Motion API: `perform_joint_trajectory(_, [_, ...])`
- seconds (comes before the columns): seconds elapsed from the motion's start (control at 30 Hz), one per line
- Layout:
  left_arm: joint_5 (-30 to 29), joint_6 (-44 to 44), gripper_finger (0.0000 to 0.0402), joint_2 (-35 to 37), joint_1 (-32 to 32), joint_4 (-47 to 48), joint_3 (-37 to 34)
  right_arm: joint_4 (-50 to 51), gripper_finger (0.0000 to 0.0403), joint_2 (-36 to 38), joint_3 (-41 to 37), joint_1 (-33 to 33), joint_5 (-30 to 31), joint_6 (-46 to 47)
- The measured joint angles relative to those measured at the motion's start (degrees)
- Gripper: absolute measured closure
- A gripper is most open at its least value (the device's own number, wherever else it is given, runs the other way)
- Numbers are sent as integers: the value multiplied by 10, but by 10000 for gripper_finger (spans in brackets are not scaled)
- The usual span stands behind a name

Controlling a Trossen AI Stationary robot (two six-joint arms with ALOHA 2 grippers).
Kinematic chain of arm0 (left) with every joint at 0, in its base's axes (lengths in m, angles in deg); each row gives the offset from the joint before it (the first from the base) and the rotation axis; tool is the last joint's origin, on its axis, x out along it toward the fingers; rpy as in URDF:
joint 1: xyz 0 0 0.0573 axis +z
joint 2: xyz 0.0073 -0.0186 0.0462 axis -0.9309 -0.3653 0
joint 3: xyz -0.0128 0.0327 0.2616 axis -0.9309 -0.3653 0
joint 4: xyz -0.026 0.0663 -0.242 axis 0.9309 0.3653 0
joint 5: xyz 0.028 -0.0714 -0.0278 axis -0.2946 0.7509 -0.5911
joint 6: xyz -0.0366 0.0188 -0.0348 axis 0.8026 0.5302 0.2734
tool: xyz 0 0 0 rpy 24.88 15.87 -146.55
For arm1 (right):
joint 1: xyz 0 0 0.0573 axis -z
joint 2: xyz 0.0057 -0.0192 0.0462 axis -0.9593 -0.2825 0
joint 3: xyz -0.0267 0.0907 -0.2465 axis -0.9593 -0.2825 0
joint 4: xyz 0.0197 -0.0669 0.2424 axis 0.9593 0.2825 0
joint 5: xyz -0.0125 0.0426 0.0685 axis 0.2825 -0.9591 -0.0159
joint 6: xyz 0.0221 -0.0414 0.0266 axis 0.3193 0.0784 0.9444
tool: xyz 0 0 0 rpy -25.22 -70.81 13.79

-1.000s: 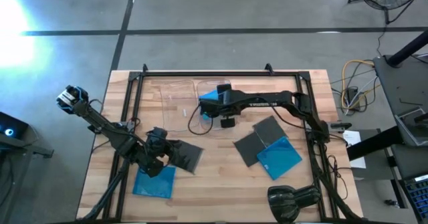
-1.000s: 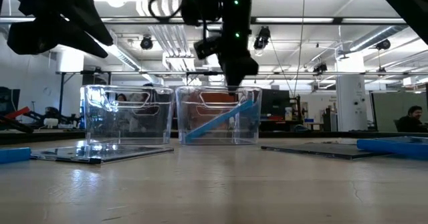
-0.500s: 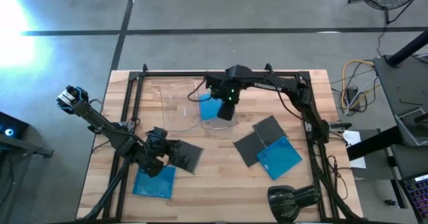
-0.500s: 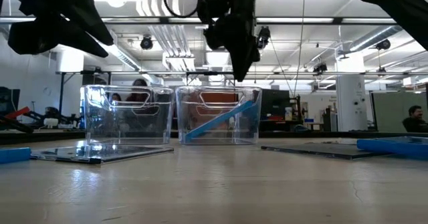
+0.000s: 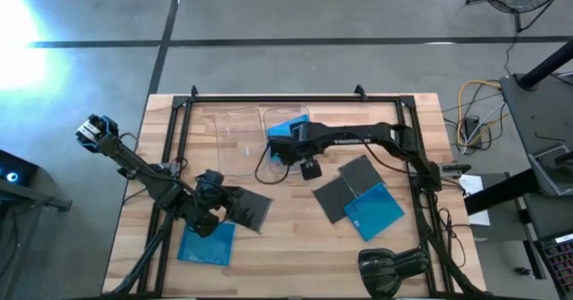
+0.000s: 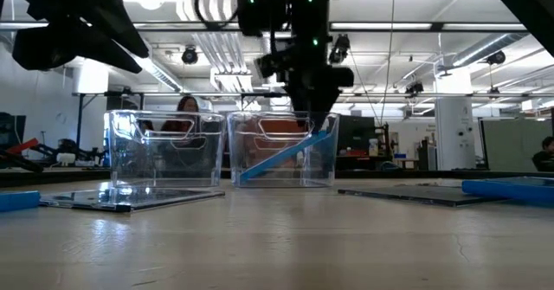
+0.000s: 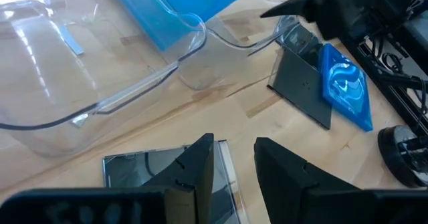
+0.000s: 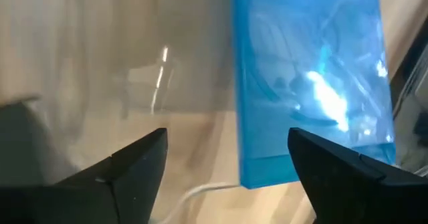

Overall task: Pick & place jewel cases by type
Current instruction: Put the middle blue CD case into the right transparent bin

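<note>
Right claw back over tilted blue case

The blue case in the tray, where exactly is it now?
The blue jewel case leans tilted inside the right-hand clear tray in the low view, under the open right gripper.

Right gripper hangs over the right clear tray where a blue jewel case sits, left gripper high above a dark case, another blue case beside it on the desk.
</note>
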Motion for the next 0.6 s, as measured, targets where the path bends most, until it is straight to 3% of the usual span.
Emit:
perform_joint_trajectory(0.27, [-10,-2,312,-4,0,0,0,-17,92,0,-51,35,17,-31])
perform_joint_trajectory(0.47, [-12,-2,312,-8,0,0,0,-101,102,4,-67,37,122,-102])
perform_joint_trajectory(0.6, [-12,-2,312,-11,0,-1,0,-138,114,3,-62,47,139,-116])
